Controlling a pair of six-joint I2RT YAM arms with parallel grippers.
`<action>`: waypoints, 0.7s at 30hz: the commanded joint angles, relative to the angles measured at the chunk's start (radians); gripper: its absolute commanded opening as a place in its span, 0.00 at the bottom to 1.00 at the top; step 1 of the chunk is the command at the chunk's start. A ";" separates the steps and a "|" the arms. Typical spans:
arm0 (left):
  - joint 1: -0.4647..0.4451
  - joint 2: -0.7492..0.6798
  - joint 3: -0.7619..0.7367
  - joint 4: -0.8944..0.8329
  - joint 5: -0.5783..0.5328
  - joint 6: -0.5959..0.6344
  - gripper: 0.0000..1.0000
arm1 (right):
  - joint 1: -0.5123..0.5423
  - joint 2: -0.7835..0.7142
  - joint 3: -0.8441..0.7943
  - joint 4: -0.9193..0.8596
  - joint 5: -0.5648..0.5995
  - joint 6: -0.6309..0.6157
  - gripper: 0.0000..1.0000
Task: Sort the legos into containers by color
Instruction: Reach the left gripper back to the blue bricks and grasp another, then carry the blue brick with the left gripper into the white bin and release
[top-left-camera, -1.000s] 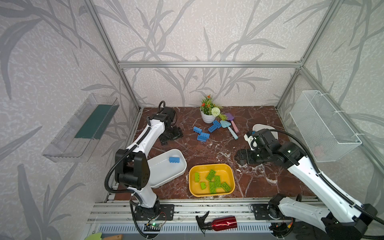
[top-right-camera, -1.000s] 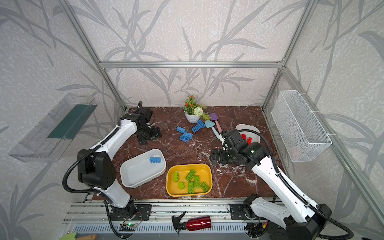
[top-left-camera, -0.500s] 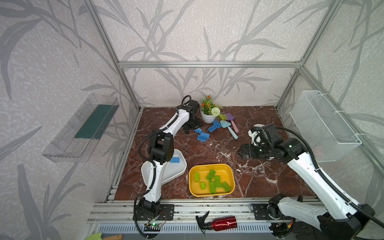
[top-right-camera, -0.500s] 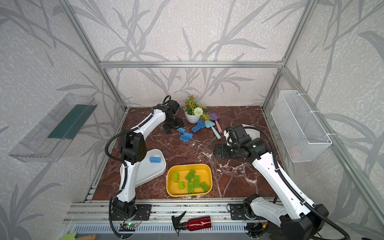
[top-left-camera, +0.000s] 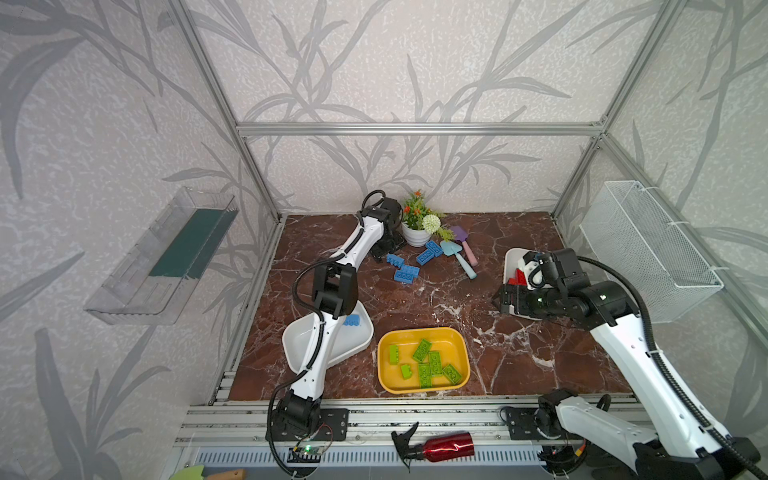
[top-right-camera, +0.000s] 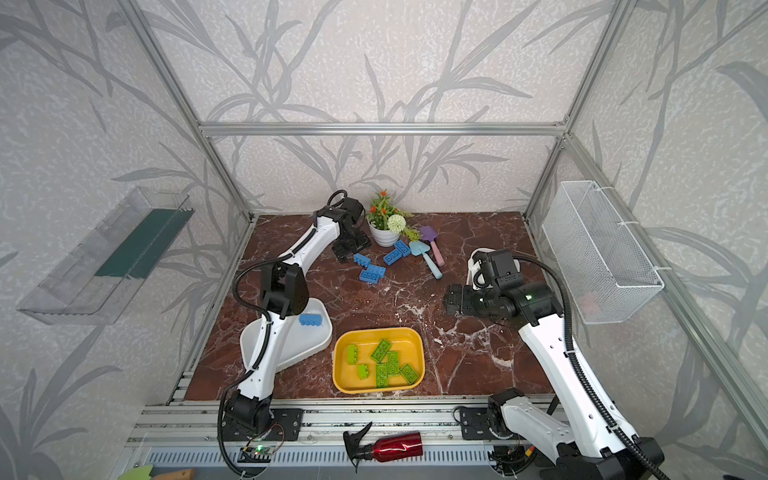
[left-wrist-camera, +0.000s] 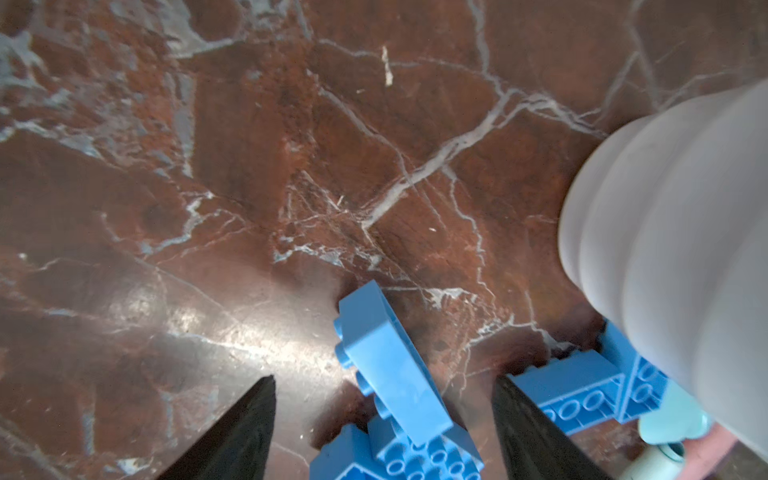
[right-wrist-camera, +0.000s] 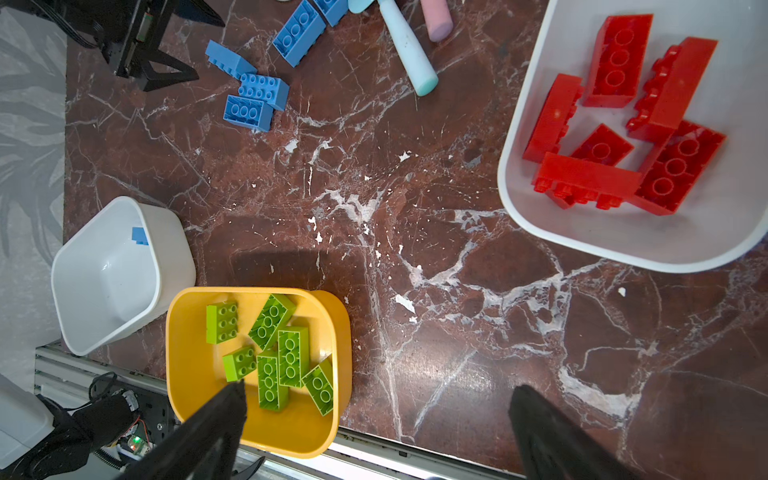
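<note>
Marble table (top-left-camera: 415, 307). Nearest: green bricks (top-left-camera: 428, 363) in the yellow tub (top-left-camera: 384, 374), lone blue brick (top-left-camera: 352, 320) in the white tub (top-left-camera: 299, 345) alongside. My right gripper (right-wrist-camera: 379, 386), released and empty, hangs near the second white tub (right-wrist-camera: 602, 237) holding red bricks (right-wrist-camera: 615, 62). Farthest, my left gripper (left-wrist-camera: 382, 379) gapes, a tilted blue brick (left-wrist-camera: 386, 332) between its jaws, beside the flowerpot (left-wrist-camera: 665, 249).

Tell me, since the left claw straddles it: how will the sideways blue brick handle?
The blue brick looks like hard plastic: probably stiff and light. Resting on a narrow side against a neighbouring brick, it may topple.
</note>
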 joint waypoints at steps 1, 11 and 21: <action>-0.002 0.036 0.042 -0.041 -0.024 -0.035 0.80 | -0.023 -0.028 0.002 -0.044 -0.021 -0.027 0.99; -0.016 0.065 0.055 -0.057 -0.014 -0.037 0.51 | -0.062 -0.054 -0.001 -0.082 -0.024 -0.046 0.99; -0.014 0.033 0.050 -0.065 -0.026 -0.009 0.16 | -0.068 -0.073 -0.011 -0.079 -0.034 -0.043 0.99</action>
